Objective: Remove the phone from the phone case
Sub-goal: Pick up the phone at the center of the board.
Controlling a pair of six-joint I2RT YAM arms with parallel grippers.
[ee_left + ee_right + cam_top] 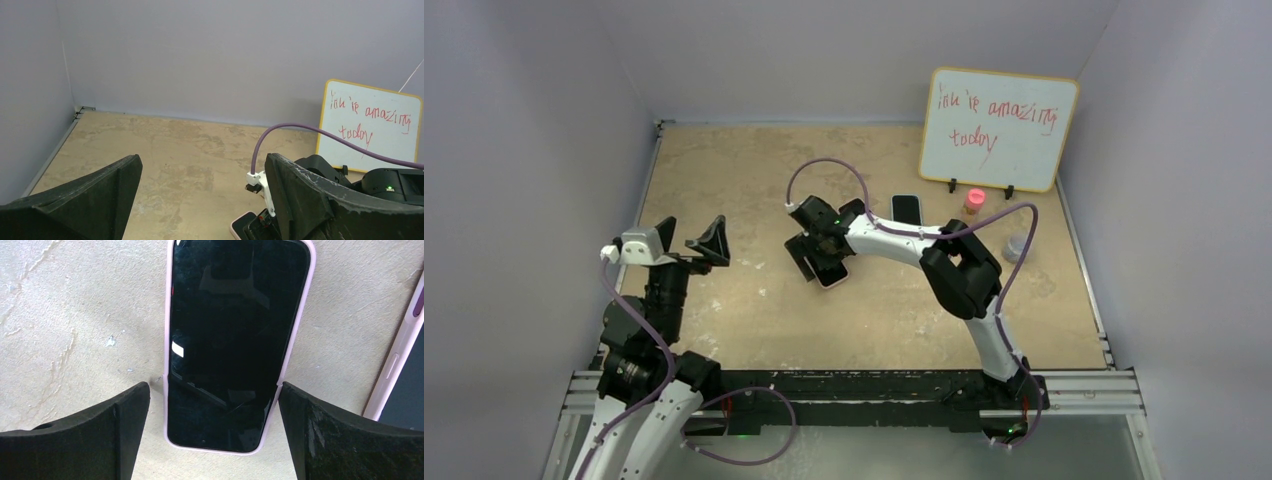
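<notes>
A black-screened phone (230, 340) lies face up in its pink case (168, 340) on the tan table. In the top view it (832, 274) sits mid-table under my right gripper (819, 255). In the right wrist view my right gripper (214, 388) is open, with one finger on each side of the phone's near end; the right finger is close to the case edge. My left gripper (690, 238) is open and empty, raised at the left, well away from the phone. Its wrist view (202, 160) shows a pink case corner (245, 222) under the right arm.
A second flat phone-like device (906, 209) lies just behind the right arm; its pinkish edge (395, 370) shows at the right of the right wrist view. A whiteboard (999, 128), an orange-capped bottle (974, 203) and a small grey cup (1016, 245) stand back right. Grey walls enclose the table.
</notes>
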